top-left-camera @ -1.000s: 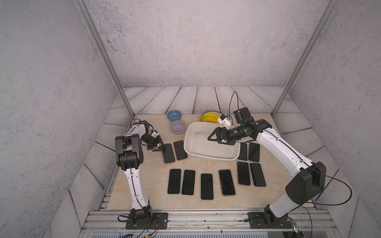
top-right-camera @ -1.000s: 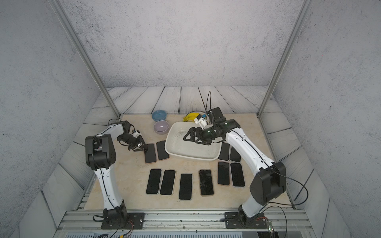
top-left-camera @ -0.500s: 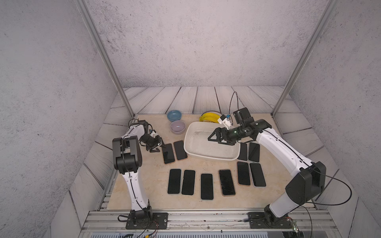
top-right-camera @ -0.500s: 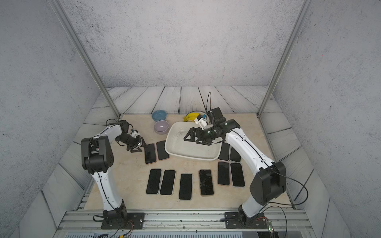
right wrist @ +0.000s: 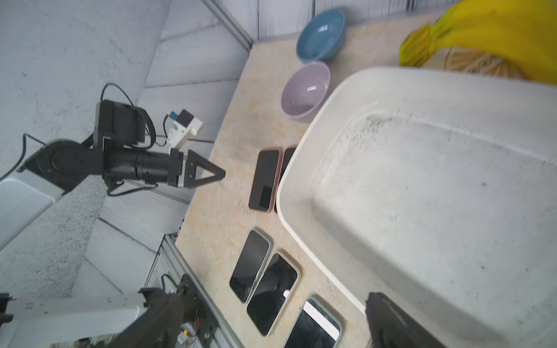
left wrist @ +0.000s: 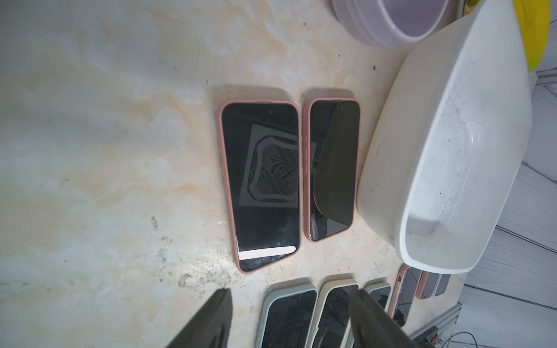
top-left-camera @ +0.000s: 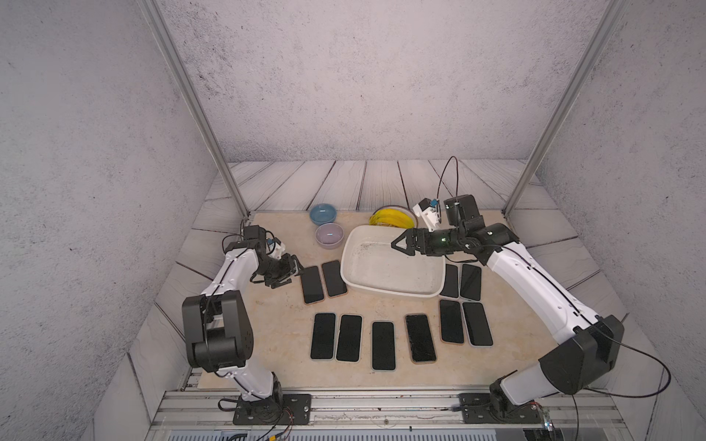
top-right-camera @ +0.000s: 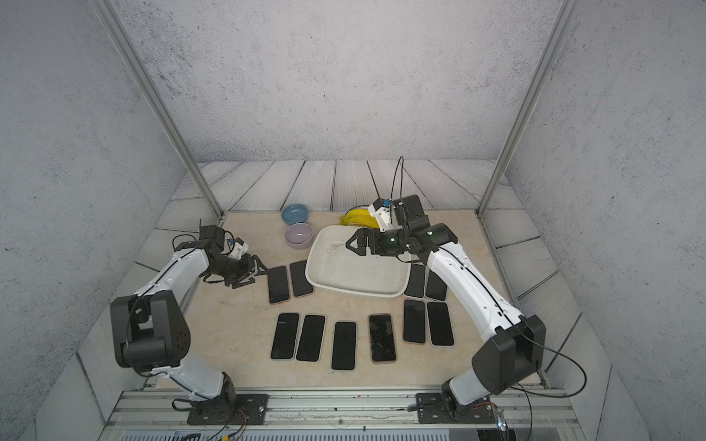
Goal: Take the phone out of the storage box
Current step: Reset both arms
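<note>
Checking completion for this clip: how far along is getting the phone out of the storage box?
Looks done: the storage box holds no phone; ten phones lie on the table beside and in front of it. In hand: nothing, the left gripper is open beside a pink-cased phone, the right gripper open over the box. Left: nothing visible.

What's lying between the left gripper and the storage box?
Two pink-cased phones lie side by side, screens up, between the left gripper and storage box; both top views show it.
</note>
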Available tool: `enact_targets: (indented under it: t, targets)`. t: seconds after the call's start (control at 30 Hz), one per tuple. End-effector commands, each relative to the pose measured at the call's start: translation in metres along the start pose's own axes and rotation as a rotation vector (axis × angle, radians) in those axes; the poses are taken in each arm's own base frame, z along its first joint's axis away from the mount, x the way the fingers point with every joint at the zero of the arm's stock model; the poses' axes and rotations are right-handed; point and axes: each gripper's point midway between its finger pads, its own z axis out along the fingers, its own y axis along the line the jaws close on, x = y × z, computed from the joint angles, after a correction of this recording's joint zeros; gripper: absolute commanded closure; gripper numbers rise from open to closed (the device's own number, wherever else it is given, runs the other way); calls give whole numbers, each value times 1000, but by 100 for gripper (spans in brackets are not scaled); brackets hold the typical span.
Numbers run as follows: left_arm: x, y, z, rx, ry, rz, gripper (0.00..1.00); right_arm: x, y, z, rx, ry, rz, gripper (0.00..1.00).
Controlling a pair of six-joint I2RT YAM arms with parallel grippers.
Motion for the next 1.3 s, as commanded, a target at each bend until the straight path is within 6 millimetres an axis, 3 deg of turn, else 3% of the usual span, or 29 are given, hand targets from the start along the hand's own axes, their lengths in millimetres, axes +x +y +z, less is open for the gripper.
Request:
enact_targets:
  t: [0.0, 0.03, 0.1, 0.3, 0.53, 0.63, 0.87, 1.03, 1.27]
  targets:
    - [-4, -5, -21, -28, -105, 48, 30, -34, -6, -19, 71, -242, -74, 0]
    - [-2, -7, -26, -30, -126, 58, 29, -39, -12, -23, 98, -304, -69, 0]
    - [1, -15, -35, -7, -173, 84, 1, -46, -27, -33, 167, -427, -57, 0]
    - [8, -28, -54, -10, -260, 137, 1, -44, -53, -53, 306, -584, -130, 0]
    - [1, -2, -77, -183, -425, 76, 2, -22, -94, -63, 505, -578, -158, 0]
    - [0, 3, -75, -198, -454, 81, 1, -12, -103, -62, 547, -540, -171, 0]
    - [-21, 37, -61, -250, -667, -92, 2, 3, -117, -55, 574, -505, -153, 0]
    - [-27, 43, -54, -325, -692, -15, 2, 17, -130, -59, 633, -505, -188, 0]
    - [-42, 48, -62, -457, -750, 111, 2, 49, -182, -77, 767, -534, -98, 0]
